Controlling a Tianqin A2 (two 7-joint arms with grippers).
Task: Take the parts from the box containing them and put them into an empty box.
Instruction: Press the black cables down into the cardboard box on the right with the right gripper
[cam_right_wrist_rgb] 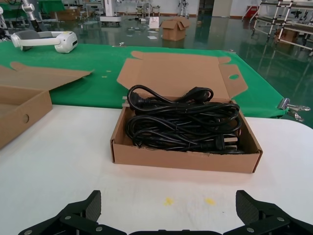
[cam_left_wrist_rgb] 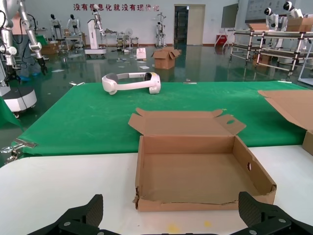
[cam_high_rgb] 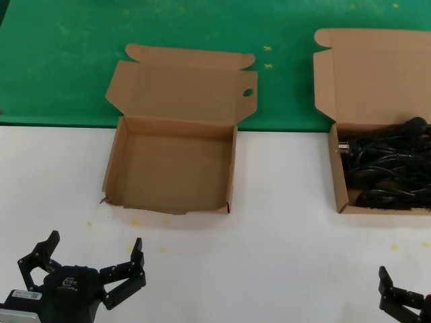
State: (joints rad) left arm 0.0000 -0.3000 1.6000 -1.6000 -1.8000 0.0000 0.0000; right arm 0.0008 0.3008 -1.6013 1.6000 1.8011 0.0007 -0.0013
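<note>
The empty box (cam_high_rgb: 128,171), brown with a round hole in its lid and a ragged front wall, sits left of centre; it also shows in the left wrist view (cam_left_wrist_rgb: 146,147). The box containing the parts (cam_high_rgb: 337,188) stands at the right edge, with a neat front wall (cam_right_wrist_rgb: 183,157). Coiled black power cords (cam_high_rgb: 387,165) fill it; plugs show in the right wrist view (cam_right_wrist_rgb: 181,120). My left gripper (cam_high_rgb: 91,256) is open and empty near the table's front edge, in front of the empty box. My right gripper (cam_high_rgb: 404,296) is open and empty at the bottom right.
A green mat (cam_high_rgb: 67,60) covers the back part of the white table (cam_high_rgb: 283,242). A white headset (cam_left_wrist_rgb: 131,82) lies far back on the mat. Small yellow marks (cam_high_rgb: 137,222) dot the table in front of the boxes.
</note>
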